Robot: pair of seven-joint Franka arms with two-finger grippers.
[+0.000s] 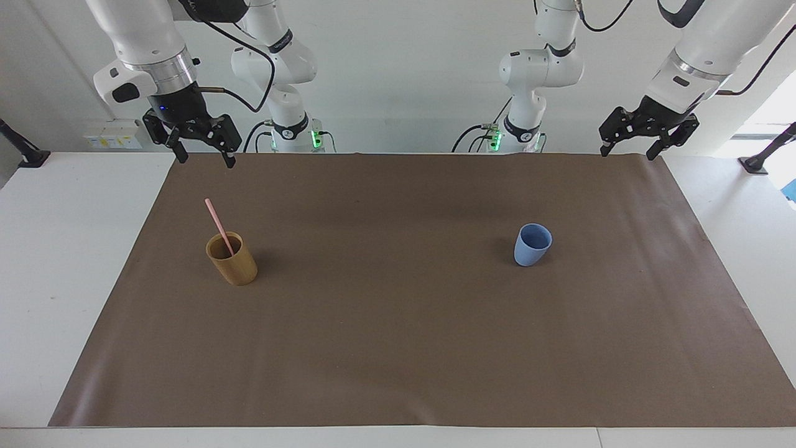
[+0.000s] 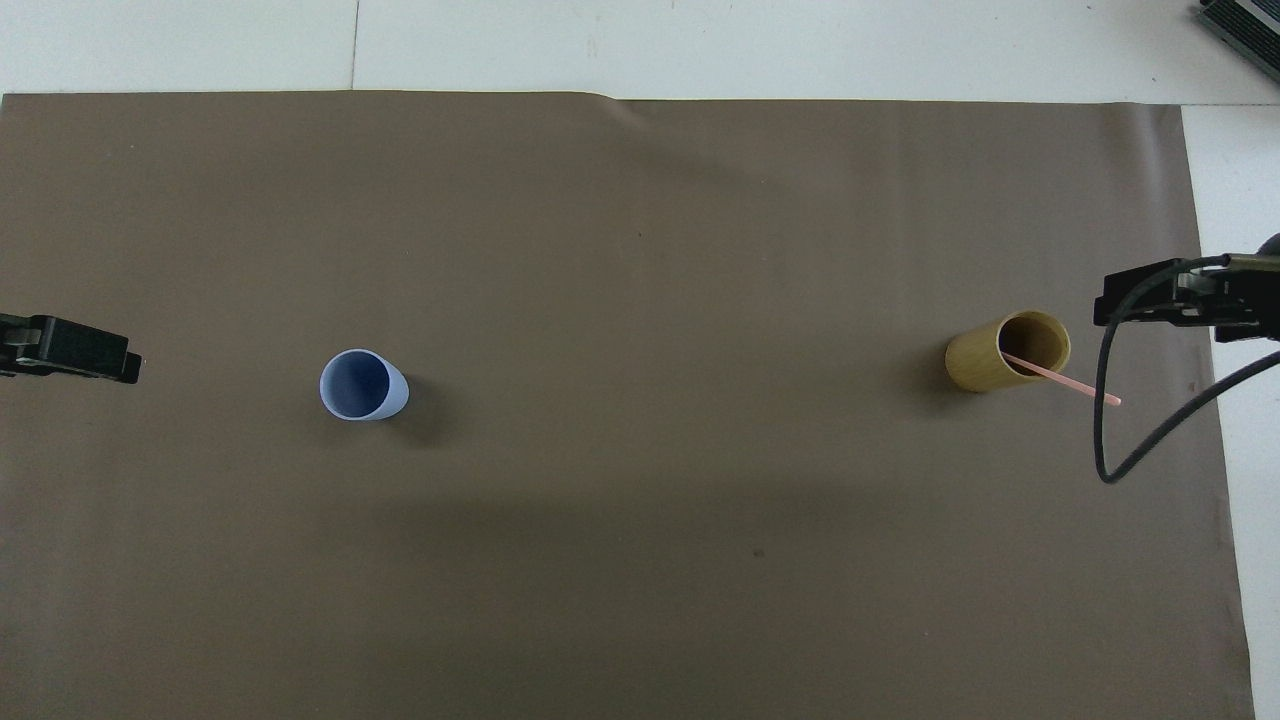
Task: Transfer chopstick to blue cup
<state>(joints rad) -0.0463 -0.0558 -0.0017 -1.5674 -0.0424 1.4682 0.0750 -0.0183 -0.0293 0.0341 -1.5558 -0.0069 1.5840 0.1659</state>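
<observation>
In the facing view the right gripper point(image 1: 203, 154) hangs with its jaws spread and nothing in them, up over the mat's edge at the robots' end, above the tan cup point(image 1: 232, 259). The chopstick point(image 1: 219, 227) stands in that cup, leaning toward the robots. To do the pick well, the gripper should probably come down on the exposed upper half (the only part clear of the rim) and lift along the lean so the cup is not tipped. The left gripper point(image 1: 629, 148) waits, jaws apart and empty, and the blue cup point(image 1: 532, 244) stands well apart toward its end of the table.

In the overhead view the chopstick point(image 2: 1062, 381) shows thin, straight and pale pink, jutting past the tan cup's point(image 2: 1004, 352) rim; the blue cup point(image 2: 361, 385) is plain, tapered and empty.
</observation>
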